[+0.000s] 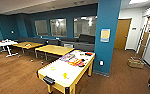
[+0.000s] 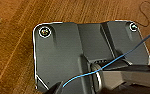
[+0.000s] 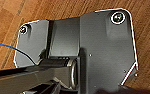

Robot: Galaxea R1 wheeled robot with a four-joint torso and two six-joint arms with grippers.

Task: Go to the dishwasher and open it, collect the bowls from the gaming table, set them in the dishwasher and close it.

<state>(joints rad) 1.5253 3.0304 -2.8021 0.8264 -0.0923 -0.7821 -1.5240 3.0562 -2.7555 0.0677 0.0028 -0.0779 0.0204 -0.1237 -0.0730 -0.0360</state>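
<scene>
Head view: yellow-framed game table (image 1: 66, 71) with a white top stands on the wood floor (image 1: 16, 75) beside a teal pillar (image 1: 106, 37); colourful items lie on its far end, too blurred to identify as bowls. A basket (image 1: 135, 62) sits by the right wall, contents unclear. Dishwasher location cannot be determined.

Left wrist view: wood floor, blue cable (image 2: 131, 52).

Right wrist view: wood floor. Finger state of either gripper: cannot tell.

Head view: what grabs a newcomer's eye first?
The white-topped game table with yellow legs, close in front on the wood floor, scattered with colourful items. Right behind it rises a broad teal pillar bearing a yellow notice. Further back left stand low wooden tables.
</scene>
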